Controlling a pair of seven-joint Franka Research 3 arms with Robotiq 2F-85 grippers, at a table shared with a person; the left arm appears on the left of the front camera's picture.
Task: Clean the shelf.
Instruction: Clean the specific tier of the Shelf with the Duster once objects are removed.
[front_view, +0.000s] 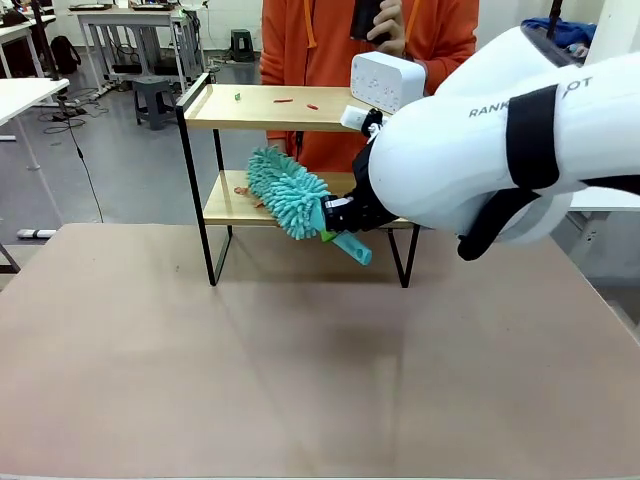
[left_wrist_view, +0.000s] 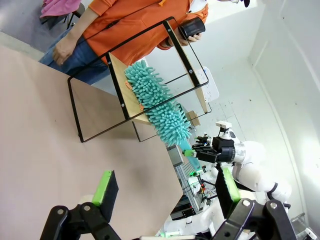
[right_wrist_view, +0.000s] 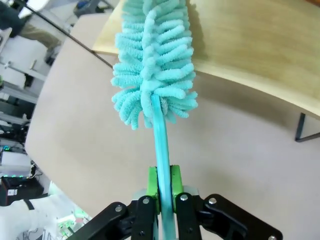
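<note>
The shelf (front_view: 270, 108) stands at the table's (front_view: 150, 350) far edge; the right gripper (right_wrist_view: 165, 181) clamps the teal duster (front_view: 290, 190) by its handle, head on the lower board, likely for sweeping; the left gripper (left_wrist_view: 165, 184) hangs wide, empty.

Bright, even light, faint soft shadow beneath the shelf (front_view: 262, 112), wrist views warped at edges.
</note>
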